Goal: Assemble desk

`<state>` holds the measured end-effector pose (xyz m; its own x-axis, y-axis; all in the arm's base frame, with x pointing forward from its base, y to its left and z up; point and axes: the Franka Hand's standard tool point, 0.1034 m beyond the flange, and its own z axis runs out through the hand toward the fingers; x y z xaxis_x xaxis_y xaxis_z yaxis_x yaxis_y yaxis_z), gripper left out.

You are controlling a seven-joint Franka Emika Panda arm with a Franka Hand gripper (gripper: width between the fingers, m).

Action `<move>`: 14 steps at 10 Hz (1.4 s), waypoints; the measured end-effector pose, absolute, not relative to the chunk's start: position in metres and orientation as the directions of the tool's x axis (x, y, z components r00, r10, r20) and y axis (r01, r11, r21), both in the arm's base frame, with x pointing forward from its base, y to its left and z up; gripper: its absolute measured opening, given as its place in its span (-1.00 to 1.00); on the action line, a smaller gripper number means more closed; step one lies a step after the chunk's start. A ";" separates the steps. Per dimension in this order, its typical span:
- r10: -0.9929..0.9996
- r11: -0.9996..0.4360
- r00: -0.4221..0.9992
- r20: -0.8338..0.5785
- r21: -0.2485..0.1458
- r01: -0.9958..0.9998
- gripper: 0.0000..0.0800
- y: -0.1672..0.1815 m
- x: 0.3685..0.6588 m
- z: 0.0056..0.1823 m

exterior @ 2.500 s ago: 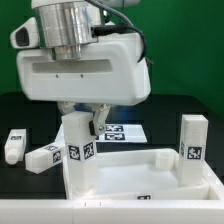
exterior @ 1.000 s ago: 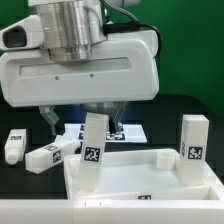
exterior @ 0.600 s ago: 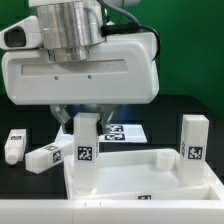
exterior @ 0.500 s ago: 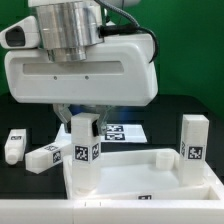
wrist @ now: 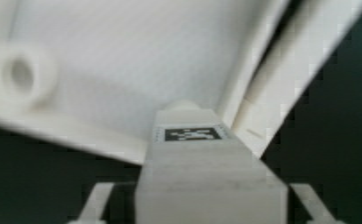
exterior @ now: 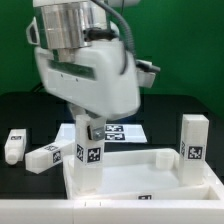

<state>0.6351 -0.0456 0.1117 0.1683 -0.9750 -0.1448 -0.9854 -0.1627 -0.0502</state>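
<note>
Leg-mounting step. One leg (exterior: 88, 150) is clamped upright in the jaws at the desk top's (exterior: 135, 172) corner, exterior view's left. Next, seating by twisting downward is judged required.

We identify the marker board (exterior: 126, 131) as a thin, flat white sheet printed with black square tags. It lies flat on the black table (exterior: 165, 110), and only part of it shows in the exterior view. The table surface extends outward from the marker board to the exterior view's left and right. Behind the marker board, a plain green backdrop (exterior: 190, 40) rises beyond the table's far edge. Nearer the camera than the marker board, a pale strip (exterior: 25, 208) borders the table. In the wrist view, the table appears as a dark, blurred area.
</note>
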 end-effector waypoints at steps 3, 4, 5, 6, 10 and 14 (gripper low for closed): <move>-0.983 -0.091 0.098 -0.159 -0.049 -0.995 -0.29 -0.045 0.635 0.111; -0.967 -0.201 0.209 -0.148 -0.063 -0.978 -0.29 -0.047 0.634 0.112; -0.914 -0.377 0.386 -0.126 -0.091 -0.922 -0.01 -0.048 0.636 0.112; -0.825 -0.545 0.556 -0.103 -0.115 -0.831 -0.01 -0.048 0.636 0.114; -0.641 -0.753 0.765 -0.067 -0.137 -0.643 0.62 -0.049 0.636 0.113; -0.120 -0.987 0.992 0.041 -0.117 -0.114 0.62 -0.056 0.636 0.113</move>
